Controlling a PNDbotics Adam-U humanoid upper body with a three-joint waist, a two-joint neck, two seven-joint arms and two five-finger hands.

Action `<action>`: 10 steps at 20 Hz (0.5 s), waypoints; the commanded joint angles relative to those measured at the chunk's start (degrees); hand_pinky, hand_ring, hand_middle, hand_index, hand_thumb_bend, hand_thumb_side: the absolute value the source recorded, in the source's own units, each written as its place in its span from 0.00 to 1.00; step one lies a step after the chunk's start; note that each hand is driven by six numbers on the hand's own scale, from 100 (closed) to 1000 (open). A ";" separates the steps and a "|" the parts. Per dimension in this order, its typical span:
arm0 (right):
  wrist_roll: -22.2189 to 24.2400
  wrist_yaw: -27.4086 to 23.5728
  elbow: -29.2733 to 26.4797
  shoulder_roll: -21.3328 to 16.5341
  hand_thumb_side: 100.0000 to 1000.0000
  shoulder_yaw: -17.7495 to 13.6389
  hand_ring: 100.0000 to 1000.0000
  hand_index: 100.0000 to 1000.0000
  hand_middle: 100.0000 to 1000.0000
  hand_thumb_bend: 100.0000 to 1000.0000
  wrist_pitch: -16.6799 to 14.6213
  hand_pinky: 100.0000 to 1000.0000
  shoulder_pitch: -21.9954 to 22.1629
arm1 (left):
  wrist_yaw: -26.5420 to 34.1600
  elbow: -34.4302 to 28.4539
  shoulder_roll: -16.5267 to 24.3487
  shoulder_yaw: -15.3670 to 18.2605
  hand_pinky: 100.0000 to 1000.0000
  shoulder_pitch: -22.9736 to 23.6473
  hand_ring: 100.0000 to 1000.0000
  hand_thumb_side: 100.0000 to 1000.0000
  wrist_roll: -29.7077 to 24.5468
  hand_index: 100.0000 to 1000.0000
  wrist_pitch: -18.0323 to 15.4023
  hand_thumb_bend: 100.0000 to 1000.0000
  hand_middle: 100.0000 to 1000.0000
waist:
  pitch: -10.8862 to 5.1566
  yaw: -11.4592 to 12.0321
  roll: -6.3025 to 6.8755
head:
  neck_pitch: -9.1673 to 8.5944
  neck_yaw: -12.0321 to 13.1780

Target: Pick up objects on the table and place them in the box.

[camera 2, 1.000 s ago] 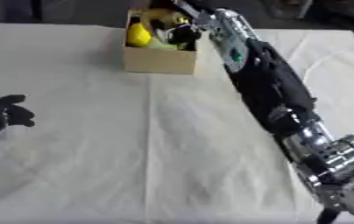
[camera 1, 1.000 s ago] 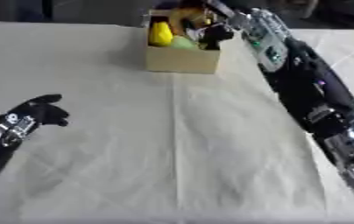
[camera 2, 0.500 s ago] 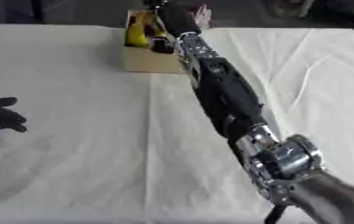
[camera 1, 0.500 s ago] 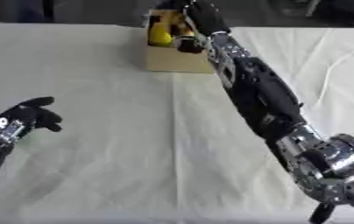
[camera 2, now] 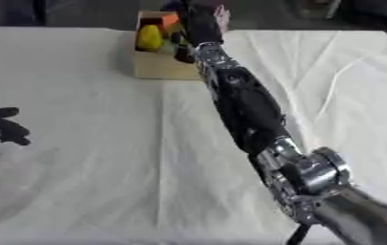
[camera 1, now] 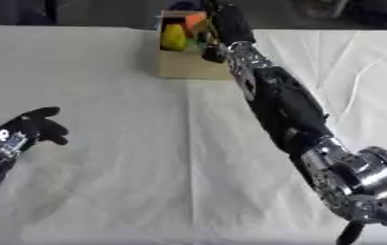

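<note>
My right hand (camera 1: 228, 21) is stretched to 12 o'clock, over the box (camera 1: 183, 63) at the table's (camera 1: 130, 158) far edge; its fingers I cannot tell. A yellow object (camera 1: 174, 37) lies inside. My left hand (camera 1: 29, 130) hovers open at 9 o'clock.

White-clothed table (camera 1: 105, 182) with a cardboard box (camera 1: 183, 67) at the far edge
</note>
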 commanded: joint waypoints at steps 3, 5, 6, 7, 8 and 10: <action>2.35 -4.14 -5.32 -3.67 0.13 1.11 0.95 1.00 1.00 0.00 -4.10 0.95 -1.47 | 0.07 -1.10 0.25 0.51 0.84 -0.12 0.63 0.99 0.15 0.91 -0.02 0.00 0.61 | -0.82 -0.46 0.71 | -0.20 0.94; 4.60 -7.50 -9.46 -5.37 0.00 2.33 0.96 1.00 1.00 0.00 -7.59 0.98 -0.52 | -0.06 -1.04 0.47 0.76 0.84 0.14 0.63 0.99 0.38 0.91 0.03 0.00 0.61 | -0.84 -1.02 0.50 | -0.20 1.55; 6.08 -9.58 -11.86 -6.30 0.00 2.89 0.96 1.00 1.00 0.00 -9.40 0.98 0.24 | -0.16 -0.98 0.55 0.87 0.84 0.23 0.63 0.99 0.51 0.91 0.07 0.00 0.61 | -0.86 -1.34 0.41 | -0.20 1.80; 7.72 -12.16 -14.65 -7.45 0.00 3.53 0.97 1.00 1.00 0.00 -11.39 1.00 1.50 | -0.26 -0.88 0.57 0.95 0.84 0.37 0.63 0.99 0.60 0.91 0.11 0.00 0.61 | -1.04 -1.80 0.26 | -0.20 2.08; 9.44 -15.34 -17.89 -8.78 0.00 4.09 0.98 1.00 1.00 0.00 -13.32 1.00 3.15 | -0.35 -0.79 0.57 1.01 0.84 0.53 0.63 0.99 0.68 0.91 0.13 0.00 0.61 | -1.23 -2.17 0.10 | -0.20 2.34; 12.68 -22.86 -25.85 -11.87 0.00 5.06 0.98 1.00 1.00 0.00 -16.64 1.00 7.92 | -0.62 -0.62 0.64 1.24 0.84 1.07 0.63 0.99 0.90 0.91 0.14 0.00 0.61 | -1.62 -2.85 -0.26 | -0.20 3.11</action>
